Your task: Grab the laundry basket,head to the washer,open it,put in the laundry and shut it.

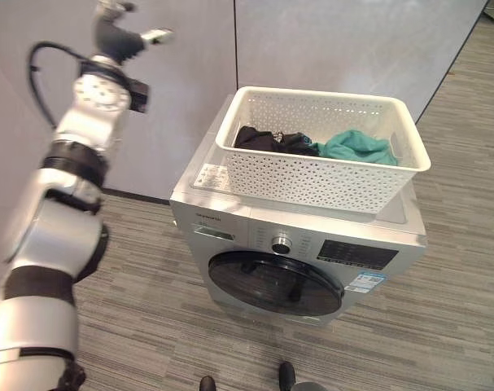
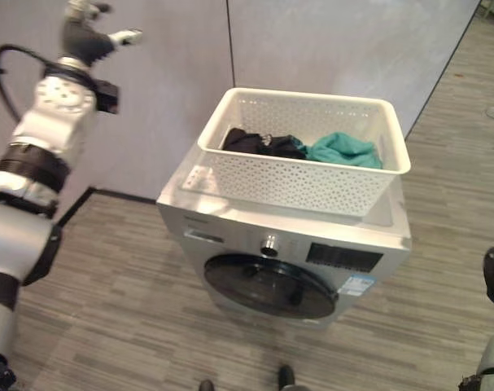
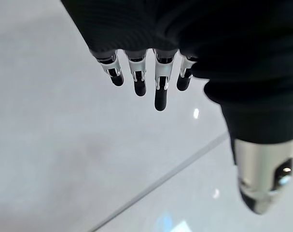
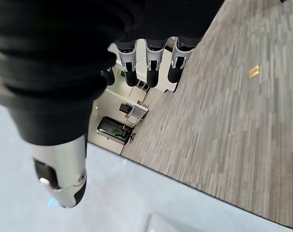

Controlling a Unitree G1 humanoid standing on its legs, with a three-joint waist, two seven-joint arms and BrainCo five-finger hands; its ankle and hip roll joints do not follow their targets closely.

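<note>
White perforated plastic laundry basket (image 1: 321, 155) with dark and teal clothes (image 1: 356, 147) atop silver front-loading washer (image 1: 291, 252), door shut, left hand (image 1: 120, 28) raised upper left, fingers relaxed, right hand (image 4: 64, 72) fingers straight, empty.

White basket (image 1: 312, 181) (clothes inside) atop washer (image 1: 255, 236)

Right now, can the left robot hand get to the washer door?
Probably yes, but not at once. The left robot hand is raised high by the wall, open and empty. The round washer door is shut, low on the front, with nothing blocking it; the basket sits on top.
</note>
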